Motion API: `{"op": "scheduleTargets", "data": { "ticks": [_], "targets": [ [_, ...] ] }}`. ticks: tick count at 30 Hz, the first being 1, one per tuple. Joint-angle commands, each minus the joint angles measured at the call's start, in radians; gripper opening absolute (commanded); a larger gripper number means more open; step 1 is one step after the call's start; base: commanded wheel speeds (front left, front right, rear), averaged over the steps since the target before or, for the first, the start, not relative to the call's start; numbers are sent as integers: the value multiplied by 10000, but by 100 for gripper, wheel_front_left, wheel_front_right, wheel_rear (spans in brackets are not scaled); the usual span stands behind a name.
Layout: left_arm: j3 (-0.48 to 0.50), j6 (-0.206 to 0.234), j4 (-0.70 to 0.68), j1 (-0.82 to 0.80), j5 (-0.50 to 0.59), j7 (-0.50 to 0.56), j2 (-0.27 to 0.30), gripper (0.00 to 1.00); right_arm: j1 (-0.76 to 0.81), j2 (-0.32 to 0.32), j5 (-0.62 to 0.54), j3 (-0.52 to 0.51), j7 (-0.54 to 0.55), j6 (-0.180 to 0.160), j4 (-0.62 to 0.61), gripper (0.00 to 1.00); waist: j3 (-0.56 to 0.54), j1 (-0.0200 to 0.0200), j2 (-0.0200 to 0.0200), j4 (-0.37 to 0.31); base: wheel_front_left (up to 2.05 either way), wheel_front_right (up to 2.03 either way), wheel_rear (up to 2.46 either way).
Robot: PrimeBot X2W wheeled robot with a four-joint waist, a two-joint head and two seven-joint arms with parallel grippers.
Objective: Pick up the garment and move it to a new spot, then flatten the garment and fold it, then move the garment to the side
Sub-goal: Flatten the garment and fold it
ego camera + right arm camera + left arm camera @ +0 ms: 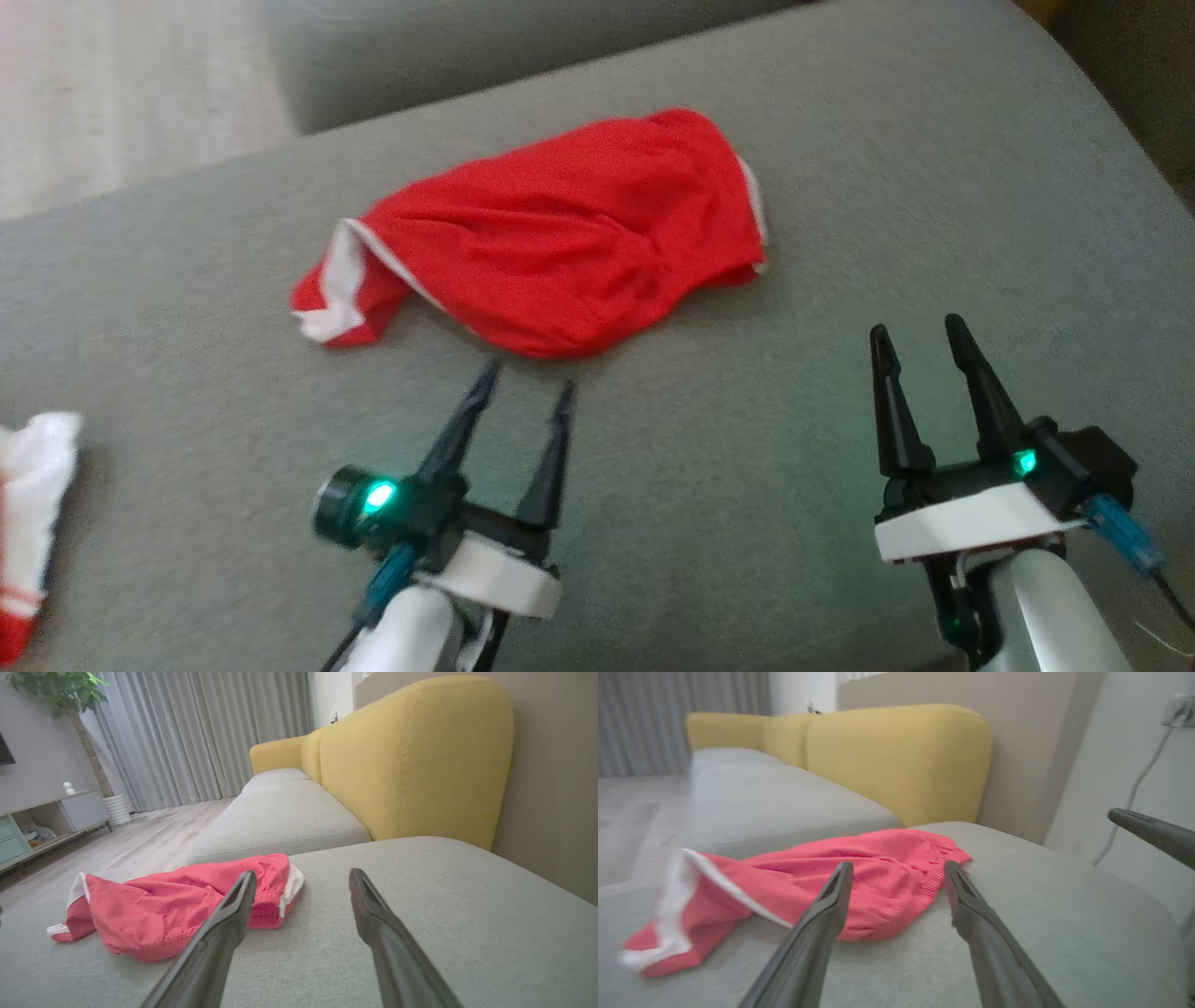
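Checking approach geometry, head view. Red garment (560,243) lies crumpled on grey sofa cushion (887,168), upper centre of frame. Long axis runs from lower left (white-trimmed end) to upper right (gathered end, prob. waistband).

Nearer arm: left gripper (527,378), jaws wide, empty, tips just short of garment's near edge, not touching; cloth lies straight above it in frame. At lower right, right gripper (920,327), also wide and empty, well apart from the cloth, which sits up-left of it. Judgement: left arm reaches first.

Second red/white cloth (33,523) at lower-left edge. No brand, label or legible writing seen.
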Motion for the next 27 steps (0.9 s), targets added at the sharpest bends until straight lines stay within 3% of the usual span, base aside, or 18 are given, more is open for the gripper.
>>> {"op": "scheduleTargets", "data": {
  "ticks": [1, 7, 13, 23, 27],
  "targets": [
    [11, -164, 83, -678, -236, -51, -26, 100, -384, -37, 98, 240, -36, -7, -371, 100, 798, -2, 0, -910, 0, 0, 0],
    [-1316, -800, 2164, -2650, -973, -51, -26, 100, -655, -37, 275, 331, -36, -7, -460, 100, 1628, -2, 0, -1812, 0, 0, 0],
    [-2495, -972, 3705, -4468, -1737, -51, -26, 100, -918, -37, 553, 495, -36, -7, -545, 100, 2441, -2, 0, -2511, 0, 0, 0],
    [-3595, -670, 4907, -6548, -2888, -51, -26, 100, -1247, -37, 971, 792, -36, -7, -619, 100, 3445, -2, 0, -2994, 0, 0, 0],
    [-3731, -99, 4901, -7173, -3217, -51, -26, 100, -1354, -37, 1091, 854, -36, -7, -545, 100, 3558, -2, 0, -3128, 0, 0, 0]
  ]
}}
